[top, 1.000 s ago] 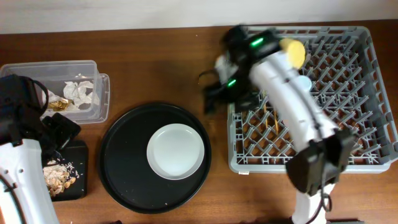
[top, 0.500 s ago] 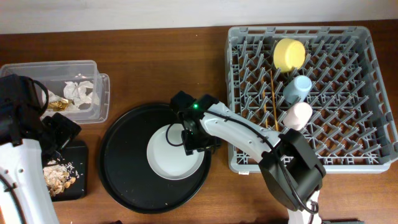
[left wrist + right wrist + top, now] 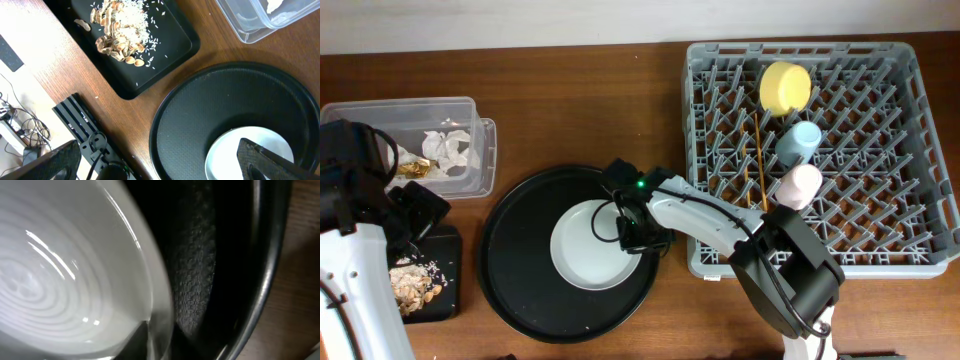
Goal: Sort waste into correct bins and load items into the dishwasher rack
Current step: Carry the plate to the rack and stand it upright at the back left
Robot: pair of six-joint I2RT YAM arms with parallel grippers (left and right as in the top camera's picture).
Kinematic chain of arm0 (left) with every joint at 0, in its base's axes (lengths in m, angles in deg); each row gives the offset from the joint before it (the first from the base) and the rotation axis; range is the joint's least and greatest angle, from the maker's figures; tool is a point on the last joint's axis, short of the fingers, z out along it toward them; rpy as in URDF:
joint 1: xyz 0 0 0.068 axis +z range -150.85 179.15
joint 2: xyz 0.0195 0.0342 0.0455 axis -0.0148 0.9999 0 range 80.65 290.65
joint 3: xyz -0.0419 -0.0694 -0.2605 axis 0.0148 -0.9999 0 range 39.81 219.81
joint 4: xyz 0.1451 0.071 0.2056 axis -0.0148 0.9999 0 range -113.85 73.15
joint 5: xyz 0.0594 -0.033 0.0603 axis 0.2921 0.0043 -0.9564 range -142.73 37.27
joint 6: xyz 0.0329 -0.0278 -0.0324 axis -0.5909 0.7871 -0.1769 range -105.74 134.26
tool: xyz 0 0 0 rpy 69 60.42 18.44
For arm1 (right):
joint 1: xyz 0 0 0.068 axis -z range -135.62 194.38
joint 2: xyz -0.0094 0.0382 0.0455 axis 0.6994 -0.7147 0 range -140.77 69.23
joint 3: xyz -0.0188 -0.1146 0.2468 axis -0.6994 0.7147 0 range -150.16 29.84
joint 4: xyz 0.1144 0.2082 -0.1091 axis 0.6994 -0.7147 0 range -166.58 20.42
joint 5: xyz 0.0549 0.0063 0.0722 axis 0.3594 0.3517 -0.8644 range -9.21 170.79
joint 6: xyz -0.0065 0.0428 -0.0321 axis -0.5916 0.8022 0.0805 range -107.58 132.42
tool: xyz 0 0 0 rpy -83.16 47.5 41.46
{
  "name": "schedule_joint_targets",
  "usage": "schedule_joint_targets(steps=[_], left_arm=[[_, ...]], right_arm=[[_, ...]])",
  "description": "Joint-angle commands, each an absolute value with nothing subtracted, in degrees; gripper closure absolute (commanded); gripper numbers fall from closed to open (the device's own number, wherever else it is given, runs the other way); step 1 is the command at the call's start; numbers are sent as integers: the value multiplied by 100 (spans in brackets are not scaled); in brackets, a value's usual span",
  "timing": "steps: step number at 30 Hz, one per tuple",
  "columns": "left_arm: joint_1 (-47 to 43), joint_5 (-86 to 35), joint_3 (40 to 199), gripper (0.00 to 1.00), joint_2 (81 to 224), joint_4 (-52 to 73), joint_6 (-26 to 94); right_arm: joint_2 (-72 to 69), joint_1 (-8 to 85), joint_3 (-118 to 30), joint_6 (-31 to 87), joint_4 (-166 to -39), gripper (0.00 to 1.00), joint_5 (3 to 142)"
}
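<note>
The round grey-white plate (image 3: 582, 250) lay in the round black tray (image 3: 515, 275) on the surface, well apart from the dishwasher rack (image 3: 880, 225). The rack already held the yellow bowl (image 3: 785, 87), light blue cup (image 3: 803, 140), pink cup (image 3: 800, 186) and chopsticks (image 3: 757, 165).

The right pincer (image 3: 633, 228) sat at the plate's right rim. The wrist view was too close to tell whether it had closed there. The left pincer (image 3: 157, 150) stood wide and empty.

Recommended procedure: seat one jaw under the rim and one above. Confirm a firm hold and lift clear of the tray lip. Stand the plate on edge between the pegs.
</note>
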State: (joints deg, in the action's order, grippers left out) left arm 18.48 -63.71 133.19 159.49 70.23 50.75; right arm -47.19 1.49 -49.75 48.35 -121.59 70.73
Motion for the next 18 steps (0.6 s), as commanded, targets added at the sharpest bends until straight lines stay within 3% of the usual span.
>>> schedule_joint_targets(steps=[1, 4, 10, 13, 18], left_arm=[[1881, -6413, 13361, 1, 15904, 7032, 5071], [1881, -6415, 13361, 1, 15904, 7030, 5071], [1881, -6415, 13361, 1, 15904, 7032, 5071], [1881, -6415, 13361, 1, 15904, 7032, 5071], [1881, -6415, 13361, 1, 15904, 7032, 5071]], right_arm=[[-4651, 179, -4979, 5086, -12118, 96, 6942], [-4526, 405, -5436, 5049, -12421, 96, 6636], [-3914, 1845, -7707, 4146, -13921, 96, 6826], [-3884, 2745, -8844, 4113, -14705, 96, 8035], [-3947, 3539, -9209, 4164, -14824, 96, 10596]])
